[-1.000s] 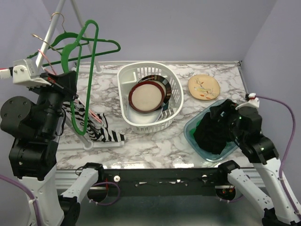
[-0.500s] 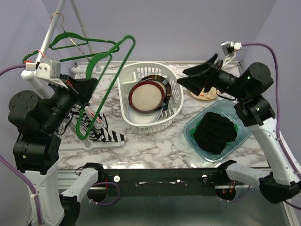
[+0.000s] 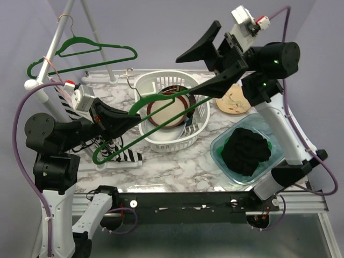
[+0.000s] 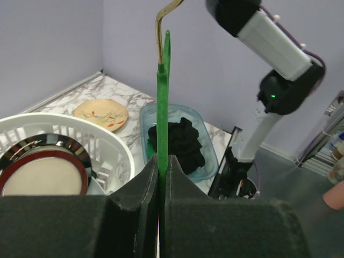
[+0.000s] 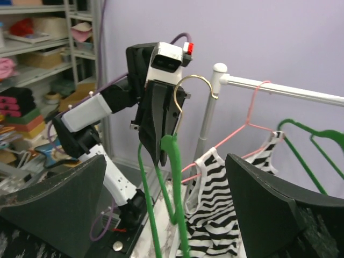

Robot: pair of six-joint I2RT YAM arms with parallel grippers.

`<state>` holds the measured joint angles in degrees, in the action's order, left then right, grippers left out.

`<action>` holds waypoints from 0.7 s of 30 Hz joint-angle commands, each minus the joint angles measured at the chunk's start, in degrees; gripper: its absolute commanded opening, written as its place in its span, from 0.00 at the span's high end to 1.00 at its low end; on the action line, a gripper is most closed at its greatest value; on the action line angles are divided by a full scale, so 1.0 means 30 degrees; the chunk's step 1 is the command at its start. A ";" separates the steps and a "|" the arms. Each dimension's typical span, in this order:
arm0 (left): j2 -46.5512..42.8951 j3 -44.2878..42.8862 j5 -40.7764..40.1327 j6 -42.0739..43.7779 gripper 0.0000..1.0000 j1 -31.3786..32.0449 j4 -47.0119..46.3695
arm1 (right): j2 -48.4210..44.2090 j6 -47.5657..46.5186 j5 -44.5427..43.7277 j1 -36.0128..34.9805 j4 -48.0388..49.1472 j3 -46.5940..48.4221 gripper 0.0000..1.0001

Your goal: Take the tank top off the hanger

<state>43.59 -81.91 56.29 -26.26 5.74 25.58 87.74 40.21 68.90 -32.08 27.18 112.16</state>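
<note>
The black-and-white striped tank top (image 5: 228,215) hangs on a pink hanger (image 5: 252,115) on the white rack (image 5: 269,86) at the left. In the top view, part of it (image 3: 122,153) shows low behind my left arm. My left gripper (image 3: 131,115) is shut on a bare green hanger (image 3: 161,121) and holds it tilted over the basket. The left wrist view shows the hanger (image 4: 161,107) pinched between the jaws of my left gripper (image 4: 160,166). My right gripper (image 3: 183,79) is raised high, wide open and empty, facing the green hanger (image 5: 180,188) and my left gripper (image 5: 161,121).
A white basket (image 3: 199,115) holding bowls stands mid-table. A tan plate (image 3: 234,102) lies behind a teal bin (image 3: 217,148) that holds black cloth (image 3: 246,150). A second green hanger (image 3: 91,51) hangs on the rack.
My left gripper has swung the green hanger off the rack, down and right over the basket. My right gripper has risen from the teal bin to high above the table.
</note>
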 commanded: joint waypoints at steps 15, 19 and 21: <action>0.0468 0.2342 0.3942 -0.0564 1.00 0.0021 -0.4193 | 0.7694 0.1481 0.0236 -0.3545 -0.1472 0.8169 0.00; 0.0790 0.2195 0.3297 0.0374 1.00 0.0050 -0.3051 | 0.7695 0.1657 -0.0116 -0.3810 -0.0945 0.7849 0.02; 0.0878 0.2196 0.3063 0.0521 1.00 0.0050 -0.2874 | 0.7462 0.1715 0.0000 -0.3869 -0.0508 0.7499 0.06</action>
<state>45.74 -75.11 66.67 -26.85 5.76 15.84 111.15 44.10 69.93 -42.89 22.85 134.54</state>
